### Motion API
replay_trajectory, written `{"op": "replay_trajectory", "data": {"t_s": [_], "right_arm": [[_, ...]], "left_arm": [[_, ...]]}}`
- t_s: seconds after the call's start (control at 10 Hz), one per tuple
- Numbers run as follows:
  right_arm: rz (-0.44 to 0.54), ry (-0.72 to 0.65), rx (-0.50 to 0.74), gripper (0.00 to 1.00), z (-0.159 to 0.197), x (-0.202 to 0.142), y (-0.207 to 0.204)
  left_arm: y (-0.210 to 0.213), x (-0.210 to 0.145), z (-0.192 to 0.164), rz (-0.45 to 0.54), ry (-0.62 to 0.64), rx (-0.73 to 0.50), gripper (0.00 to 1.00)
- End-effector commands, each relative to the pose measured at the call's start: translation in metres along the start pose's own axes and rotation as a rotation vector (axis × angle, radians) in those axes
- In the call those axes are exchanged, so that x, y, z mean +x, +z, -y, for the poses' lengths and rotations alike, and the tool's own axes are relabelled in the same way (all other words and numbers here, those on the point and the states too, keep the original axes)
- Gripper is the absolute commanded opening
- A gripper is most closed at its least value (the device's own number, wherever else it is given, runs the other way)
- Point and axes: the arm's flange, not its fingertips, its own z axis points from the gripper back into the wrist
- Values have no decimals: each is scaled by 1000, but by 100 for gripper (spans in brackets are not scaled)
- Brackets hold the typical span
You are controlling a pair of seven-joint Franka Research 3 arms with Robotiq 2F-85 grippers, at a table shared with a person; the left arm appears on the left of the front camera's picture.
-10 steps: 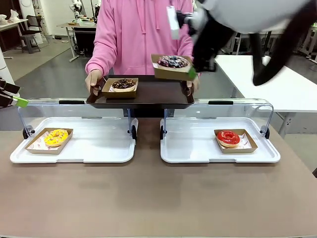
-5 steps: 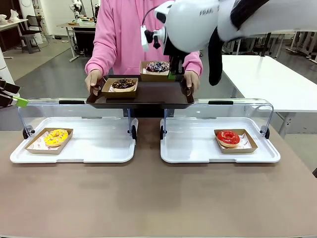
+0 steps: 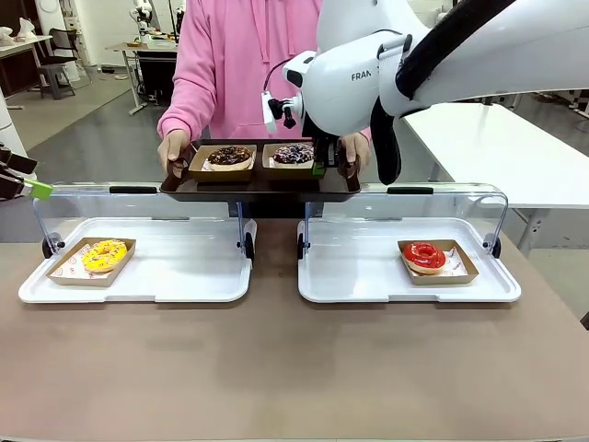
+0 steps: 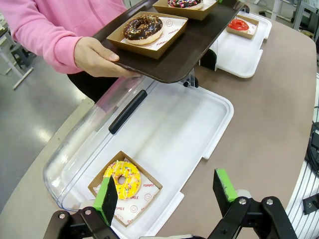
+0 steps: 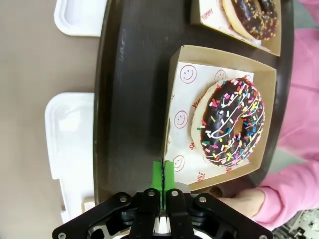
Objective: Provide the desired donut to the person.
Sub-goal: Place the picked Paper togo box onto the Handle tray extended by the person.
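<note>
The person [image 3: 239, 64] in a pink hoodie stands at the far side and holds a dark serving tray [image 3: 267, 181] in both hands. A chocolate donut [image 3: 230, 156] in a cardboard box sits on its left part. Beside it lies a sprinkled chocolate donut [image 5: 232, 122] in its own cardboard box [image 5: 182, 114], resting on the tray. My right gripper [image 5: 163, 179] is shut on that box's near edge, green pads pinching the rim. My left gripper [image 4: 165, 191] hangs open above the left white tray, holding nothing.
Two white trays [image 3: 184, 276] [image 3: 368, 276] sit side by side, their clear lids [image 3: 138, 207] standing open at the back. A yellow donut [image 3: 105, 253] lies in the left tray, a red donut [image 3: 424, 255] in the right. The brown table in front is bare.
My right arm has swung left and down with the sprinkled donut's box, from above the person's tray to resting on it beside the chocolate donut. The left arm has stayed still.
</note>
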Motion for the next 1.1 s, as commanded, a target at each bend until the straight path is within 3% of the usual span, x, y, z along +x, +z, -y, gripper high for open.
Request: {"op": "replay_trajectory", "data": {"t_s": [0.0, 0.1, 0.2, 0.3, 0.4, 0.5, 0.8, 1.0], "right_arm": [[-34, 4, -33, 1, 7, -2, -2], [-33, -4, -34, 1, 10, -5, -3], [-25, -13, -19, 26, 13, -7, -5], [-18, -12, -24, 61, 14, -8, -6], [-14, -16, -27, 86, 15, -10, -5], [-5, -19, -28, 100, 15, -12, -1], [20, 20, 0, 96, 10, -14, 18], [23, 14, 10, 100, 11, -16, 18]], "left_arm": [[-1, 0, 0, -1, 7, 5, 100], [-1, 0, 0, -1, 7, 5, 100], [-1, 0, 0, -1, 7, 5, 100], [-1, 0, 0, -1, 7, 5, 100], [-1, 0, 0, -1, 7, 5, 100], [-1, 0, 0, -1, 7, 5, 100], [-1, 0, 0, -1, 7, 5, 100], [-1, 0, 0, -1, 7, 5, 100]]}}
